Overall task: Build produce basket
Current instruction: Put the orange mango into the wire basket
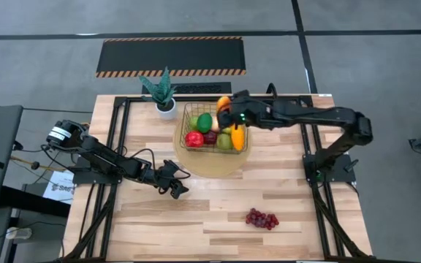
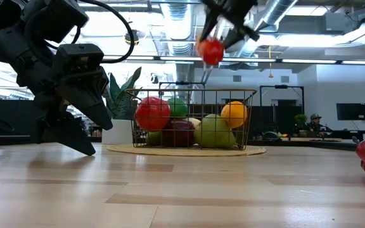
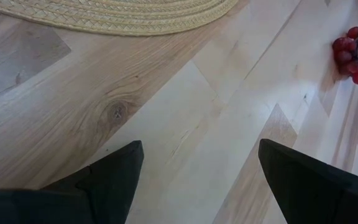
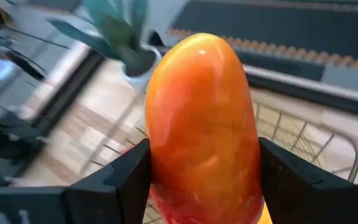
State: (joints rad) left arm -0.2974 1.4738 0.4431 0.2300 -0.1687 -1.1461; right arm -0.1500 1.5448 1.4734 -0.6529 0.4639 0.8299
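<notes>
Smooth orange-red toy mango [image 4: 201, 118] is pinched across its middle by the right tool [image 1: 229, 111] above the gold wire basket [image 1: 185, 124] (light, rigid, likely slippery); left tool [image 1: 177, 185] spread, idle.

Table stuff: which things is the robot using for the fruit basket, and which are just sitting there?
For the job: basket; fruits inside it; mango gripped by the right gripper; grapes waiting on the table.

Just there: potted plant; woven mat under the basket.
</notes>
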